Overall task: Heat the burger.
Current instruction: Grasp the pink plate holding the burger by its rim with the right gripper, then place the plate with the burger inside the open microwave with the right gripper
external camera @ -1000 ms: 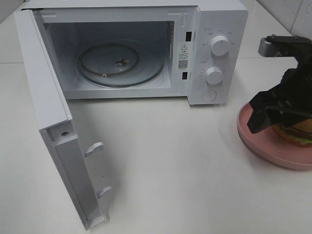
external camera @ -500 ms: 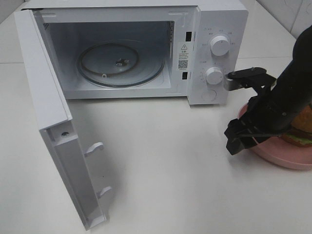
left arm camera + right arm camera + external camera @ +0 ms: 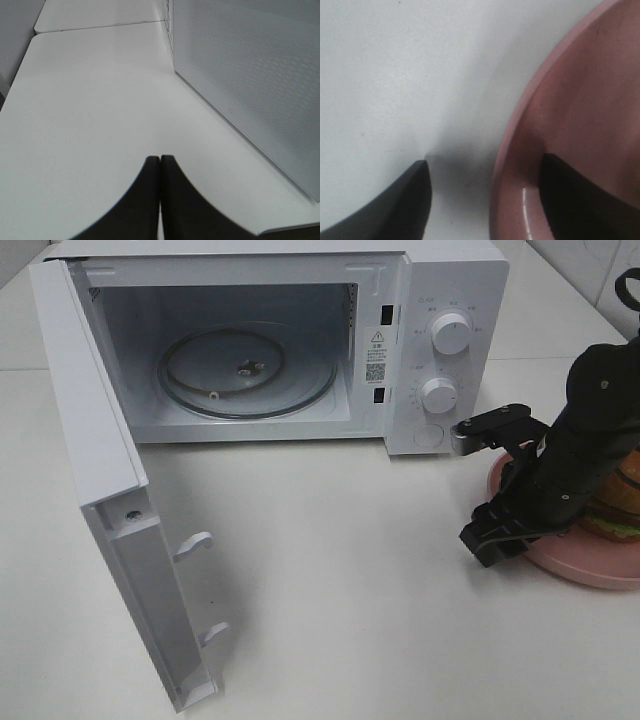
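— Step in hand?
— Taking hold of the pink plate by its rim. Right jaws spread wide, astride the rim, nothing gripped. Left jaws pressed together, empty.
— And the burger?
— On that plate, right of the microwave, upright, bun on top. Round, so no long axis; stack vertical.
— Next?
— Probably: close on the rim, lift level, carry to the turntable.

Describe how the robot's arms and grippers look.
The right arm is matte black with bulky rounded segments and a silver-grey metal bracket at its wrist. The right gripper has blocky black fingers. The left gripper shows two smooth black fingers with curved outer edges. No markings are visible on either.
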